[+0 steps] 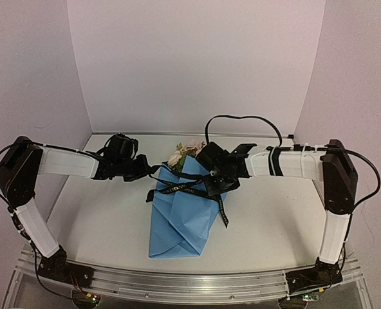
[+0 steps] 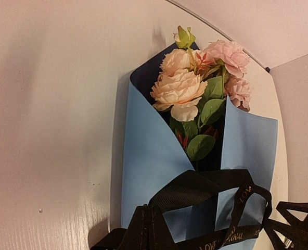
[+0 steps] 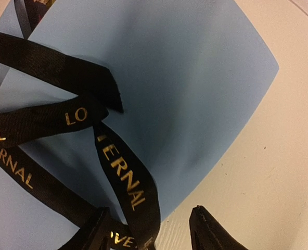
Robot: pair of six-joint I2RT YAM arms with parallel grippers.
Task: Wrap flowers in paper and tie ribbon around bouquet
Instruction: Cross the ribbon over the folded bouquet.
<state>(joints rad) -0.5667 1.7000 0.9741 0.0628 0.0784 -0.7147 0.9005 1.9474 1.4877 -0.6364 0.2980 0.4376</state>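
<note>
Light blue paper (image 2: 149, 161) wraps the flowers (image 2: 195, 88) into a bouquet (image 1: 181, 212) lying mid-table (image 1: 274, 212), rose heads at the far end; a black ribbon (image 3: 125, 182) with gold lettering crosses its middle in loose loops; the left gripper (image 1: 147, 172) is clamped on a ribbon strand at the bouquet's left edge; the right gripper (image 3: 151, 224) hovers at the right edge, jaws apart, a ribbon tail loose between them.

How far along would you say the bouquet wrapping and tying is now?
Done: the flowers sit inside the folded paper. In hand: the ribbon crosses it loosely; the left gripper, shut, appears to pinch one end, and the right gripper is open with a strand between its fingers. Left: no tight knot or bow shows yet.
</note>
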